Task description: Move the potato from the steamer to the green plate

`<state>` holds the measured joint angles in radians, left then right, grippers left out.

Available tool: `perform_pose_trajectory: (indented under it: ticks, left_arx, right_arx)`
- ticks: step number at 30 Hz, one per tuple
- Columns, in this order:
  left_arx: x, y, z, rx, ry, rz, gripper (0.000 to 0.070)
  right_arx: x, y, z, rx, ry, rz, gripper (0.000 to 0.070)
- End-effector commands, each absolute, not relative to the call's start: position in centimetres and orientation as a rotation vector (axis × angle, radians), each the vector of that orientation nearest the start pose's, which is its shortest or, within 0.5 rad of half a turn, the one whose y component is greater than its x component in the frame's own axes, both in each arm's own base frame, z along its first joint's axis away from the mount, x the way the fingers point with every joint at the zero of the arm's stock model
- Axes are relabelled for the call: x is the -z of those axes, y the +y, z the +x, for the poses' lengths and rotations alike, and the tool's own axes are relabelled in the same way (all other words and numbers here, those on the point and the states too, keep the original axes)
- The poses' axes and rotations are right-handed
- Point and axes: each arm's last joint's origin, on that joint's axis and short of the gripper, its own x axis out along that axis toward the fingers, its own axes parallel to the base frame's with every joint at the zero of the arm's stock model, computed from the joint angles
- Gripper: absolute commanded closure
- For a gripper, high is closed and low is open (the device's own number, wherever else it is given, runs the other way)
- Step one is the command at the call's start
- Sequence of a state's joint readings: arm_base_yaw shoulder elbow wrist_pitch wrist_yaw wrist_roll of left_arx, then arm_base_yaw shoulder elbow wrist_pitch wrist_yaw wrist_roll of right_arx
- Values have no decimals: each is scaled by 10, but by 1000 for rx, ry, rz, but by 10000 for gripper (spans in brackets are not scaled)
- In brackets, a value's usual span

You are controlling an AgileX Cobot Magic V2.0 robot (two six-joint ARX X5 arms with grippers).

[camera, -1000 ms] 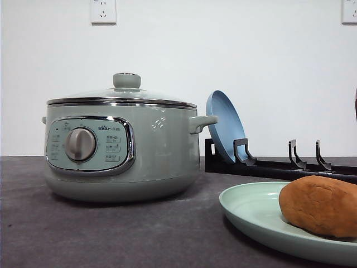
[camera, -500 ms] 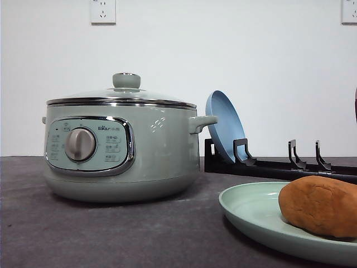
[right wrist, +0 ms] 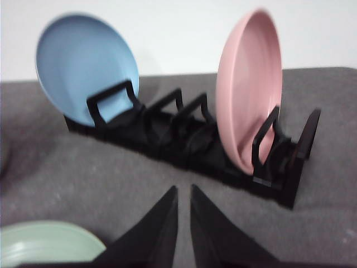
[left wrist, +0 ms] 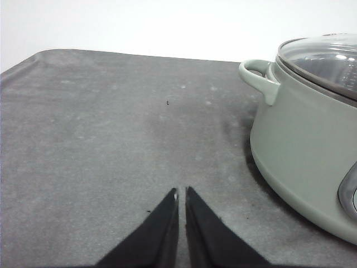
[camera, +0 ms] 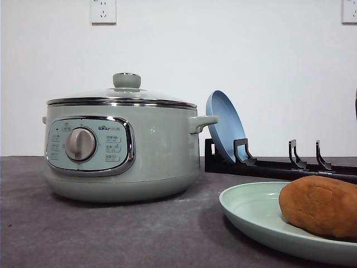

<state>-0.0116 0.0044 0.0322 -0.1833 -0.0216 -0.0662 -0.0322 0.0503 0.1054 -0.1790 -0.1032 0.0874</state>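
The potato (camera: 321, 205) lies on the green plate (camera: 251, 212), to the right of the steamer (camera: 120, 148) and nearer the camera, with open grey bench (camera: 83, 234) between the plate and the steamer. The steamer stands upright with its glass lid (camera: 122, 95) on, knob up, and its dial panel facing the camera.

Behind the plate and just right of the steamer's side handle runs a black dish rack (camera: 268, 162), with a blue plate (camera: 223, 125) standing on edge in its slot nearest the steamer. In the right wrist view the same rack (right wrist: 184, 139) also carries a pink plate (right wrist: 248, 84) upright, several slots away from the blue plate (right wrist: 86, 67).

The left gripper (left wrist: 181, 192) hangs over bare bench beside the steamer (left wrist: 312, 139), its jaws clenched with a hairline gap between them and grasping nothing. The right gripper (right wrist: 183, 190) points at the rack, its jaws likewise pressed nearly together and empty, with the green plate's rim (right wrist: 50, 243) off to one side.

The potato and plate are cut off by the front view's right edge (the far end of the rack too), and the right wrist view is blurred.
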Motion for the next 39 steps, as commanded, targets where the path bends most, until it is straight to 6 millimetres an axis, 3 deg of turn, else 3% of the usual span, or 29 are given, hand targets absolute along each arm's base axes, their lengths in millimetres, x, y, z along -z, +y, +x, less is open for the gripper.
perform_pose_trajectory:
  ticks: [1, 8, 39]
  left_arx:
    - [-149, -1, 96, -19, 180, -58, 674]
    - [-149, -1, 96, -19, 180, -58, 674]
    - [-149, 0, 96, -19, 180, -58, 674]
  right_arx:
    - [-173, 0, 94, -65, 107, 57, 670]
    - [-150, 0, 96, -68, 170, 44, 670]
    - [-152, 0, 96, -70, 148, 14, 670]
